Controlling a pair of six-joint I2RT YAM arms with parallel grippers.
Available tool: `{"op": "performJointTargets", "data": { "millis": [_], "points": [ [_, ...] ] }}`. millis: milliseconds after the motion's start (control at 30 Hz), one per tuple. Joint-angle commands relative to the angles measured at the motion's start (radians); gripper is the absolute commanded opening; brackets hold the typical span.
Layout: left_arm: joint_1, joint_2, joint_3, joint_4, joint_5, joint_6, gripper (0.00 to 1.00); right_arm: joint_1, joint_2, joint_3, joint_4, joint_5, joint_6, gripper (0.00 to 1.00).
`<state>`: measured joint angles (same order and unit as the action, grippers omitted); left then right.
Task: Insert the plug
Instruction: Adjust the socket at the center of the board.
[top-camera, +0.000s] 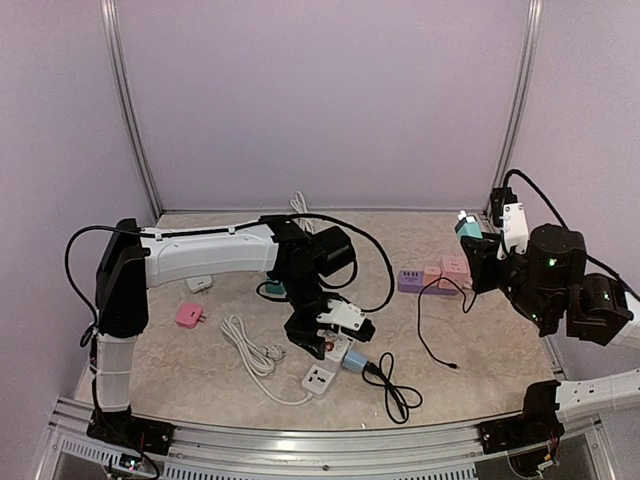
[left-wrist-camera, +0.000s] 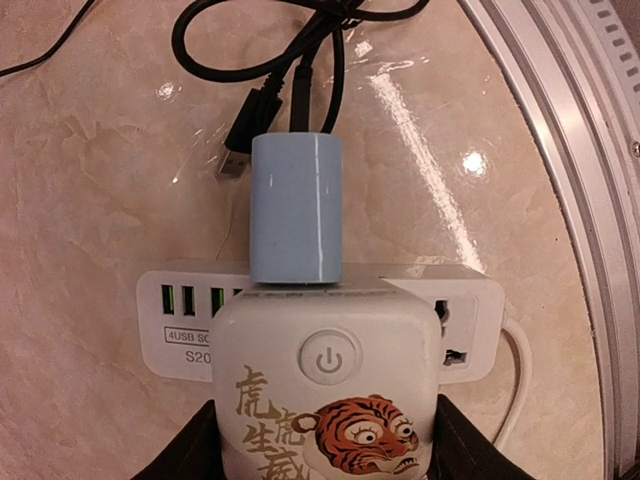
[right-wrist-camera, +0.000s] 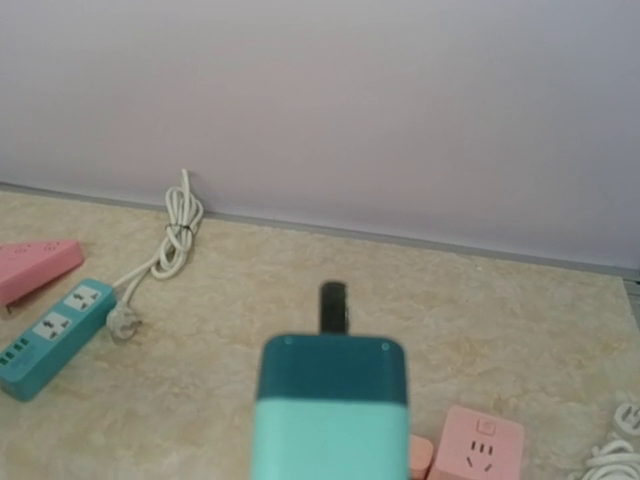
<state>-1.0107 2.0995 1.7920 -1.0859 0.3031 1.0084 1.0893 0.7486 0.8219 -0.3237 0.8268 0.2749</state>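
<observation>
1. The blue plug (left-wrist-camera: 295, 210) is seen standing against the far edge of the white power strip (left-wrist-camera: 180, 320). Its prongs are hidden, so how deeply it is seated cannot be told.
2. The middle of the strip is covered by a white tiger-printed block (left-wrist-camera: 325, 390), which is cut off at the bottom of the left wrist view. Whether the block is part of the strip cannot be made out.
3. Of the left gripper (top-camera: 338, 332), only the dark fingers (left-wrist-camera: 185, 455) are glimpsed, one at each lower corner beside the block. Whether they are clenched on it or released cannot be told.
4. A black cable (left-wrist-camera: 250, 55) is looped beyond the plug, and its USB end (left-wrist-camera: 235, 160) is laid on the table (left-wrist-camera: 90, 150).
5. The right gripper (top-camera: 470, 242) is raised at the right and clamped on a teal-and-green adapter (right-wrist-camera: 330, 400). The fingers are not shown in the right wrist view, and the adapter's lower part is cropped.
6. A dark, blurred prong (right-wrist-camera: 333, 305) is made out at the adapter's tip.
7. A teal strip (right-wrist-camera: 50, 335) and a pink strip (right-wrist-camera: 35, 265) are partly cut off at the left edge.
</observation>
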Motion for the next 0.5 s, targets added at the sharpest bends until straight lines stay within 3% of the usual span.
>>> {"op": "performJointTargets", "data": {
  "millis": [0, 267, 467],
  "points": [
    [0.008, 0.012, -0.019, 0.015, 0.023, -0.059, 0.58, -0.011, -0.001, -0.019, 0.024, -0.008, 0.015, 0.00],
    [0.093, -0.042, -0.113, 0.151, -0.007, -0.315, 0.37, -0.011, 0.000, -0.035, 0.036, -0.009, 0.032, 0.00],
    [0.176, -0.079, -0.180, 0.255, -0.076, -0.481, 0.38, -0.012, 0.024, -0.053, 0.078, -0.016, 0.023, 0.00]
  ]
}}
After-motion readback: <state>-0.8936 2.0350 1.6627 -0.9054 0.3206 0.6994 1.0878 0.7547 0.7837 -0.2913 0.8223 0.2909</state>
